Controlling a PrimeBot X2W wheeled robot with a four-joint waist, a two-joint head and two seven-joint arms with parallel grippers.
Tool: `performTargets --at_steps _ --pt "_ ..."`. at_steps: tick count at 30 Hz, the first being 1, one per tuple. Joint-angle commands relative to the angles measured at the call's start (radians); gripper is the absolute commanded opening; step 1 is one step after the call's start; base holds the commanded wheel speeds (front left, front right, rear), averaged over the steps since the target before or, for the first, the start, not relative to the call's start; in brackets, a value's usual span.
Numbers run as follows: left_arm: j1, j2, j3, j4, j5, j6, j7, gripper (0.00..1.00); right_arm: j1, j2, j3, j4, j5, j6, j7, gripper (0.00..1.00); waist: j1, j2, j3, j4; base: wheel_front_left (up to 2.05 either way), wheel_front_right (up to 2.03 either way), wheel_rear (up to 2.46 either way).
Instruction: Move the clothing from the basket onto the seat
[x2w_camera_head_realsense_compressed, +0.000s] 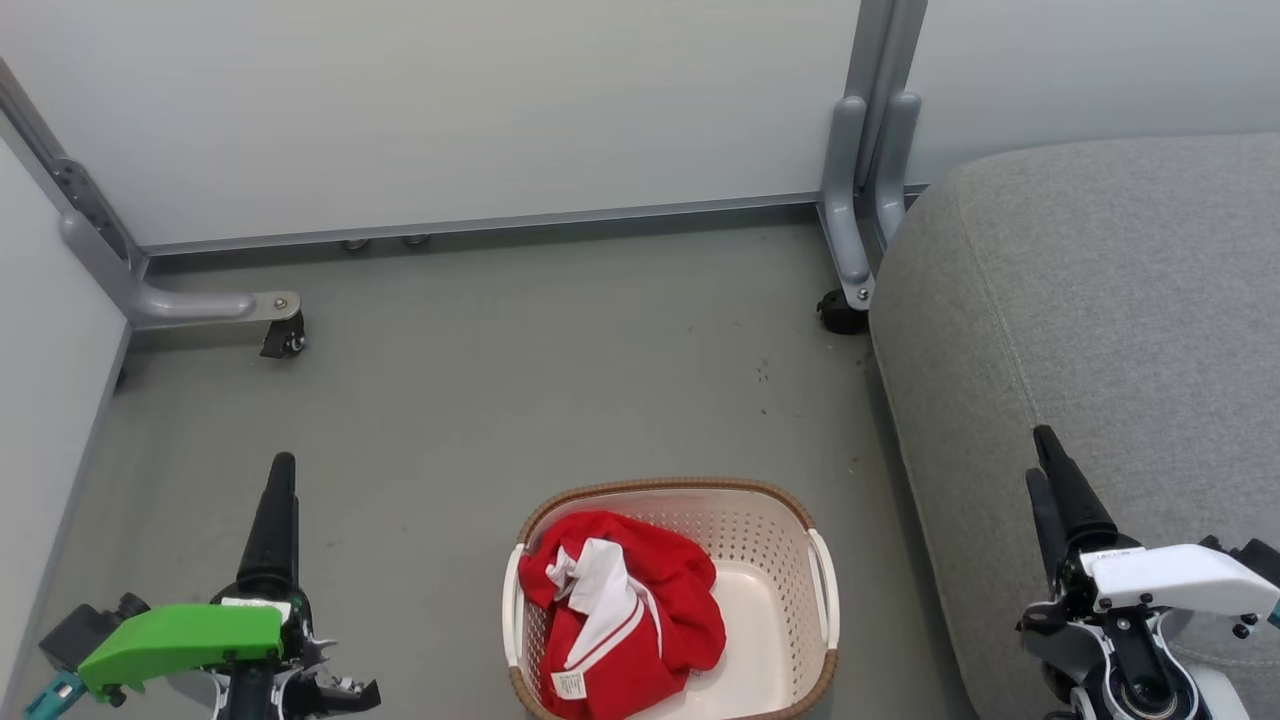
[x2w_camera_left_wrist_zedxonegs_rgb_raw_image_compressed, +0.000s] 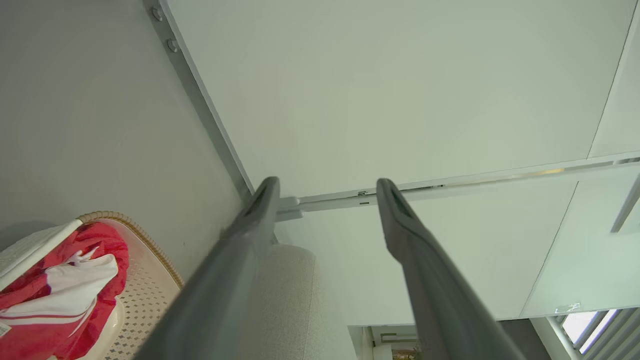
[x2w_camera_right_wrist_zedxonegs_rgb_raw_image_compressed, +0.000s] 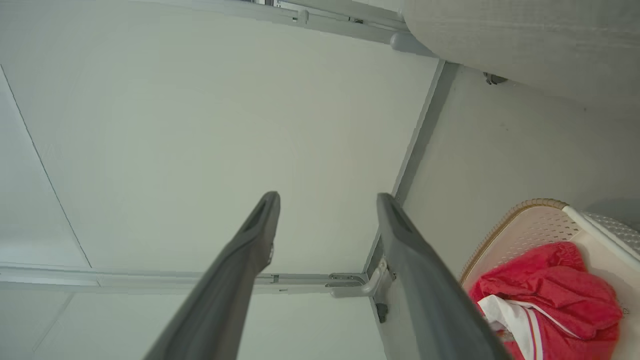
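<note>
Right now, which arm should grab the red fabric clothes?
Probably left: the red fabric clothing sits left inside the cream plastic basket, nearer the left gripper; the right gripper hangs by the grey fabric seat.

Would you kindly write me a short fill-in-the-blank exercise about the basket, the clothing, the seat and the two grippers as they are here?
1. The clothing in the basket is mostly ____ with white trim.
2. The basket stands on the ____.
3. In the head view, the grey seat lies to the basket's ____.
4. The left gripper and the right gripper both have their jaws ____.
Missing words: red; floor; right; open.
</note>
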Motion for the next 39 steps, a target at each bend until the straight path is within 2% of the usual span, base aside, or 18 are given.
performTargets --at_steps 1,11,19,39 --pt "-0.021 0.012 -0.004 -0.031 0.057 -0.002 -0.010 1.00 -0.003 -0.006 -0.003 -0.034 -0.054 0.004 -0.011 1.00 0.0000 -0.0001 0.000 0.000 0.00 0.00 0.00" --pt "-0.007 0.017 -0.036 -0.071 0.327 -0.002 -0.053 1.00 0.023 -0.005 0.005 -0.103 -0.352 0.005 -0.054 1.00 0.0000 -0.0001 -0.004 0.002 0.00 0.00 0.00" --pt "0.005 0.022 -0.059 -0.085 0.505 0.003 -0.084 1.00 0.042 -0.005 0.028 -0.130 -0.539 0.006 -0.085 1.00 0.0000 -0.0001 -0.006 0.002 0.00 0.00 0.00" --pt "0.017 0.043 -0.122 -0.068 0.797 0.038 -0.149 1.00 0.074 -0.005 0.073 -0.155 -0.844 0.007 -0.151 1.00 0.0000 -0.0001 -0.010 0.005 0.00 0.00 0.00"
